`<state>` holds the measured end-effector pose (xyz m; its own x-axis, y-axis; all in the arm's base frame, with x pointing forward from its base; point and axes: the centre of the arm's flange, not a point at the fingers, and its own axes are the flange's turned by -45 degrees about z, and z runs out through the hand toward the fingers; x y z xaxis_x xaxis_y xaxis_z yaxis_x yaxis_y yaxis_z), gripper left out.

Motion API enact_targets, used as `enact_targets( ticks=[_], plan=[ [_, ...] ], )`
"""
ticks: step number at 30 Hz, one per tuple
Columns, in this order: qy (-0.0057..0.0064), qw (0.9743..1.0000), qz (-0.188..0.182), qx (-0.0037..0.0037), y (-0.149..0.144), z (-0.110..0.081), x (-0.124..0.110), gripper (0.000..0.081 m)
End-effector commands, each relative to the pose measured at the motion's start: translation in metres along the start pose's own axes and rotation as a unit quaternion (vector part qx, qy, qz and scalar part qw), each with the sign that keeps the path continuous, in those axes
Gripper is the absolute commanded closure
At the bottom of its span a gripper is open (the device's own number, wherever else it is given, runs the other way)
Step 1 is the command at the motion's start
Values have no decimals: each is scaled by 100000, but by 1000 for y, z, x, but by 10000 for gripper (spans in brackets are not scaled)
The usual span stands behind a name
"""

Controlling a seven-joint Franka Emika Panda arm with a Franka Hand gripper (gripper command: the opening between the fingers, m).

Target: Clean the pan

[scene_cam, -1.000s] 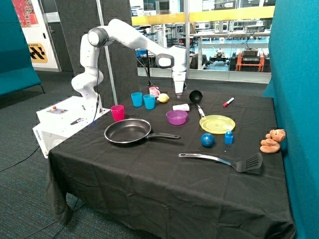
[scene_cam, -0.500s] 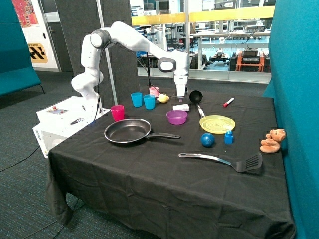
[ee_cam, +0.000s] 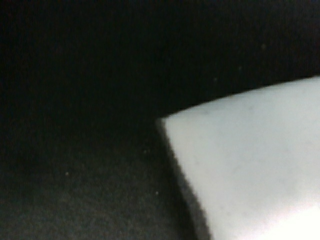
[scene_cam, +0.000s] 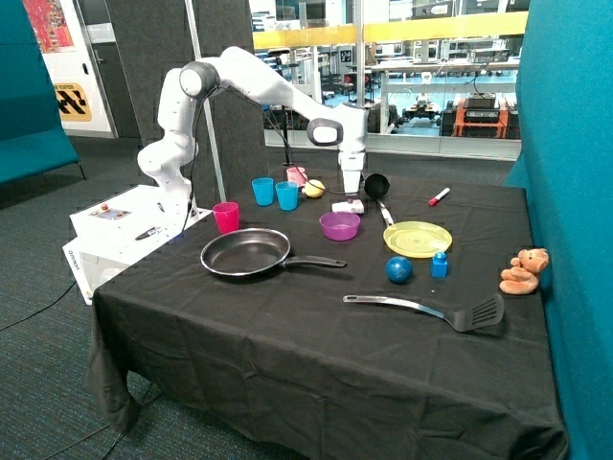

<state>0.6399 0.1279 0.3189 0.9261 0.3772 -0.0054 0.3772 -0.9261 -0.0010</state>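
The pan (scene_cam: 245, 252) is a large round black frying pan and lies empty near the front of the black-clothed table (scene_cam: 287, 355). Its long handle (scene_cam: 316, 262) points toward the blue ball. My gripper (scene_cam: 351, 195) hangs far behind the pan, just above a small white block (scene_cam: 348, 206) that lies behind the purple bowl. In the wrist view the white block (ee_cam: 250, 165) fills one corner, very close, on the black cloth (ee_cam: 75, 100). The pan does not show in the wrist view.
Around the gripper stand a purple bowl (scene_cam: 339, 225), a black ladle (scene_cam: 376, 184), a lemon (scene_cam: 313, 189) and two blue cups (scene_cam: 275, 193). Further off are a pink cup (scene_cam: 226, 217), a yellow plate (scene_cam: 417, 239), a blue ball (scene_cam: 398, 269), a spatula (scene_cam: 431, 310) and a teddy (scene_cam: 523, 271).
The gripper has moved a little toward the ladle and come down closer to the white block. The pan and the other things have not moved.
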Motion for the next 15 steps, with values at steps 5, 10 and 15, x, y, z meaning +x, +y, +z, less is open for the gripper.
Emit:
enact_targets(
  ticks=[5,10,15],
  plan=[
    [270,99999,336,-47,-4,20,-15,27],
    [270,100000,45,-48,-3,22,-11,32],
    [269,99999,-284,-49,-3,22,-4,37]
  ],
)
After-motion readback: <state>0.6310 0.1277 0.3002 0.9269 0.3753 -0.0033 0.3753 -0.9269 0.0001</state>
